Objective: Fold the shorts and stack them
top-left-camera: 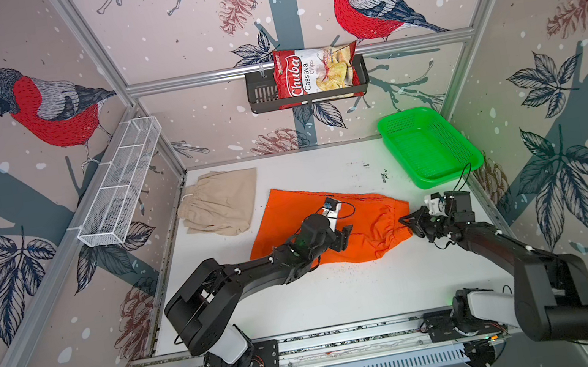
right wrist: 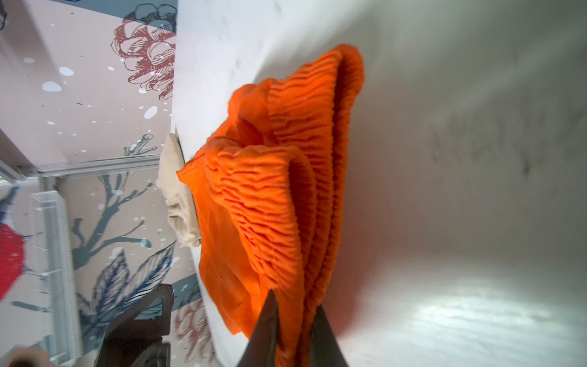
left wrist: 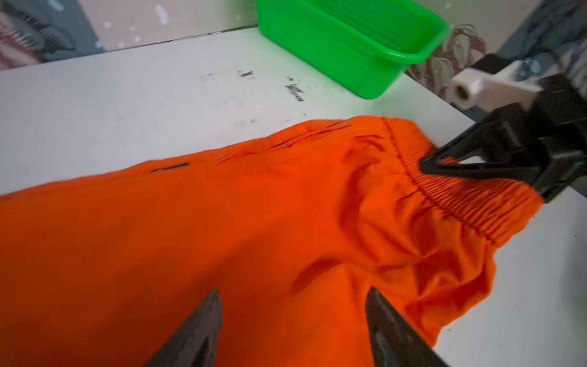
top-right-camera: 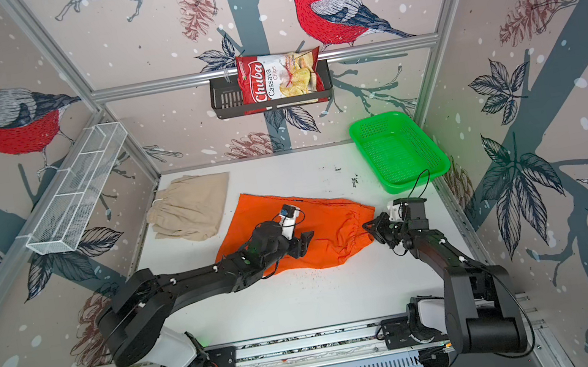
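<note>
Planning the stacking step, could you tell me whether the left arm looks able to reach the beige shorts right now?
Probably yes: the left hand is open and empty over the orange shorts, and nothing lies between it and the beige shorts.

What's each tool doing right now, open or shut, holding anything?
Left tool: open, holding nothing, over the orange shorts.
Right tool: shut on the shorts' waistband.

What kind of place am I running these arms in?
Most likely a robot test cell, not a home: an aluminium frame holds wallpapered panels, two arms are mounted on a rail at the table edge, and orange shorts and a chips bag look like props.
</note>
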Available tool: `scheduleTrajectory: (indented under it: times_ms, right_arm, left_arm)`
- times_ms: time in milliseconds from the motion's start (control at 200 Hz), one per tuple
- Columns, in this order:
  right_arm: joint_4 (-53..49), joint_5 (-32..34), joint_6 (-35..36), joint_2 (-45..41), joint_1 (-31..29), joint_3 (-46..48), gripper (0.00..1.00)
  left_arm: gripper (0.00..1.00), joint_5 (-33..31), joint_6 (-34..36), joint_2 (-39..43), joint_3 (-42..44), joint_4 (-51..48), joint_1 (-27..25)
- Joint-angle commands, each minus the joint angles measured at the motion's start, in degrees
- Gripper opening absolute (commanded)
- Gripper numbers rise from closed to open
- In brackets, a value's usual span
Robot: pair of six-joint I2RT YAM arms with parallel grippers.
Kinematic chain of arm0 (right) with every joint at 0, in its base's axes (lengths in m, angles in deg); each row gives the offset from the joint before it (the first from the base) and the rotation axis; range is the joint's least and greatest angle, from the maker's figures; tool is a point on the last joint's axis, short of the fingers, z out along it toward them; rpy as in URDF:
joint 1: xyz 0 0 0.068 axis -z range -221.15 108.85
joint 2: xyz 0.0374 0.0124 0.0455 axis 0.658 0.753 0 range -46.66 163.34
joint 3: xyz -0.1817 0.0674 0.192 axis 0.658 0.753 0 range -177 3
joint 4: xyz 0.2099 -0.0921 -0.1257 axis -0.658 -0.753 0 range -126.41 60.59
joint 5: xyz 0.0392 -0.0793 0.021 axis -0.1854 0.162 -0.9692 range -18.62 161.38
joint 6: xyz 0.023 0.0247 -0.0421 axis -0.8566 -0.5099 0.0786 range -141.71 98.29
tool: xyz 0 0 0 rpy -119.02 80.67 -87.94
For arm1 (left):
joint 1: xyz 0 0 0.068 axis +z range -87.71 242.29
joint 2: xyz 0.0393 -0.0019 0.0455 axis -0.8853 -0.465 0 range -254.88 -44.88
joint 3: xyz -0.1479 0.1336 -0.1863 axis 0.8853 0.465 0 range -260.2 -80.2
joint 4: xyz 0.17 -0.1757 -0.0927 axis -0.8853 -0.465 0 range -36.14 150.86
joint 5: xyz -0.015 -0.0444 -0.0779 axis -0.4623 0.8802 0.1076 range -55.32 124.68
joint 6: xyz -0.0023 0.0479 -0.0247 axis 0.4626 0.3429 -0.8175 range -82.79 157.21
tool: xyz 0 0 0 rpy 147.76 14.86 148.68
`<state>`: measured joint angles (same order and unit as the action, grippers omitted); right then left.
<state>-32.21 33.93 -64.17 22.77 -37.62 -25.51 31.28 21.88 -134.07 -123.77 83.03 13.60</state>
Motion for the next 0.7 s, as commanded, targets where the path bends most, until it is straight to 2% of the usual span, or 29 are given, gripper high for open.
scheduleTrajectory:
  times_ms: [0,175,350,500,695]
  right_arm:
    - [-13.6,6.6,8.9,-0.8,0.0,-6.2,0.14]
    - [-26.8,13.0,16.8,1.1,-0.7,-20.3,0.13]
    - [-36.0,19.3,21.3,6.5,-2.7,-34.2,0.13]
    - [-40.5,24.4,22.5,11.7,-6.5,-44.2,0.13]
    - [-42.9,30.7,20.5,17.5,-12.6,-54.8,0.14]
  left_arm:
    - [0.7,1.4,-6.9,2.5,1.2,-7.1,4.2]
    - [0.7,5.1,-13.1,6.9,6.4,-6.0,12.5]
    - [0.7,8.6,-14.9,7.3,9.2,-4.6,19.0]
    - [0.69,12.7,-16.1,4.3,9.4,-2.8,22.1]
    - [0.67,16.1,-17.3,-1.9,7.9,-0.4,22.7]
